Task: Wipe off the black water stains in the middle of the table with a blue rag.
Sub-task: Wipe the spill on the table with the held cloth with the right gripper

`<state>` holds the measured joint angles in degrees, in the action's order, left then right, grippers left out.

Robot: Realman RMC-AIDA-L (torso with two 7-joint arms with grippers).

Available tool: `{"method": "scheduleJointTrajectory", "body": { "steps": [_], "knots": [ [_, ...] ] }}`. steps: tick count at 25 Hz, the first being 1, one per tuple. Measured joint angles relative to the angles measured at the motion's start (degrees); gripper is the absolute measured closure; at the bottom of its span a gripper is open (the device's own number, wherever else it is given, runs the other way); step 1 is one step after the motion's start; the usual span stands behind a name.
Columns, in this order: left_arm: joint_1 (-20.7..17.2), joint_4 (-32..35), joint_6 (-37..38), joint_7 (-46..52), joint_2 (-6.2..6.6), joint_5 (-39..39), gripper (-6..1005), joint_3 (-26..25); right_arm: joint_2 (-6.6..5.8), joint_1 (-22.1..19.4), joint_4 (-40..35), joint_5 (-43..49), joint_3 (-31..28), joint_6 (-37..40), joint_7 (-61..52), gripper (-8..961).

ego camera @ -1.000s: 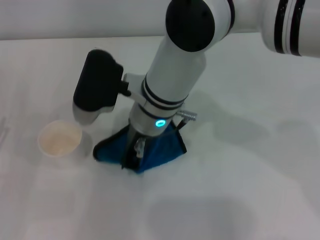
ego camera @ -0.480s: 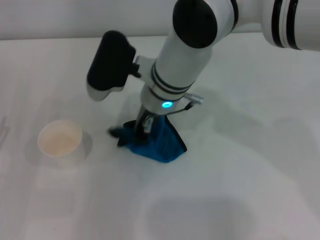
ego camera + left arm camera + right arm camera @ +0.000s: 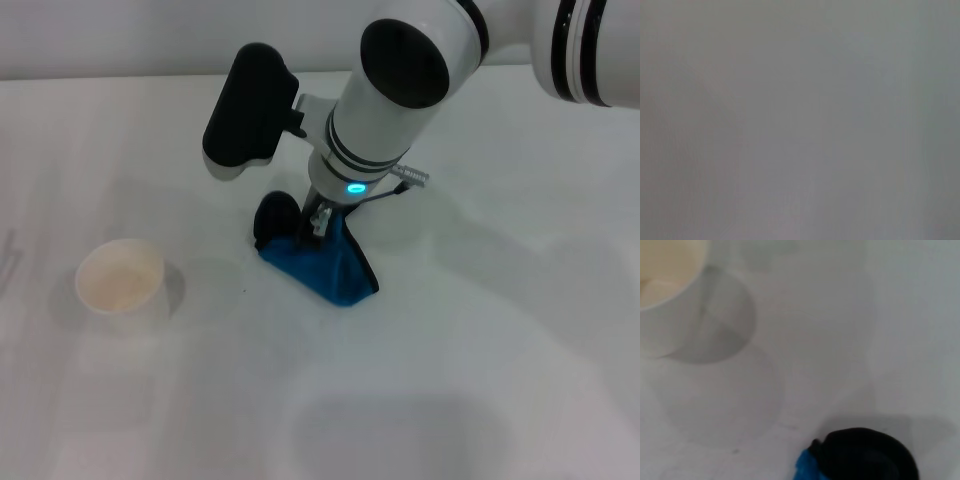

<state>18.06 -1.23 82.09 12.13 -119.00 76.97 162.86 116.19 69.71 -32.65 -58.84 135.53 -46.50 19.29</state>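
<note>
Blue rag (image 3: 325, 267): soft cloth, bright blue with black edging, bunched into a peaked fold on the table (image 3: 480, 380). It lies directly beneath the right gripper (image 3: 318, 222), with its lower corner trailing away from the gripper toward the camera. Judged light, limp and easily dragged; it will crumple rather than slide flat unless pressed down. The best hold looks to be the gathered upper fold, where the gripper now meets it. A dark rounded mass (image 3: 275, 214) sits at the rag's far edge beside the gripper; it is part of the rag. It shows again in the right wrist view (image 3: 865, 457) with a sliver of blue beside it.

Right gripper: at the top of the rag, arm reaching down steeply from the right. The fingers are buried in cloth; they are clamped on it.

Black water stains: no blot visible; one tiny dark speck (image 3: 243, 291) lies on the table between rag and cup.

Paper cup (image 3: 120, 277): white, upright, open mouth, well apart from the rag on the rag's left.

Table: plain white, matte, flat; likely offers little grip to the cloth.

Left gripper: not seen; its wrist view shows only blank grey.
</note>
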Motion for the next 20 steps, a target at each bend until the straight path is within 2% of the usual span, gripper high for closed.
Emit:
{"method": "scheduleJointTrajectory", "body": {
  "steps": [9, 14, 20],
  "knots": [
    [-0.15, 0.09, 0.0, 0.0, 0.0, 0.14, 108, 0.0, 0.0, 0.0, 1.94, 8.24, -0.43, 4.4, -8.28, 951],
    [-0.12, 0.09, -0.3, 0.0, 0.0, 0.2, 108, 0.0, 0.0, 0.37, 4.69, 8.78, -0.36, 5.45, -9.49, 951],
    [0.28, 0.09, -0.71, 0.0, 0.0, 0.14, 108, 0.0, 0.0, 0.14, 5.57, 14.35, -0.38, 5.43, -13.98, 951]
  ]
}}
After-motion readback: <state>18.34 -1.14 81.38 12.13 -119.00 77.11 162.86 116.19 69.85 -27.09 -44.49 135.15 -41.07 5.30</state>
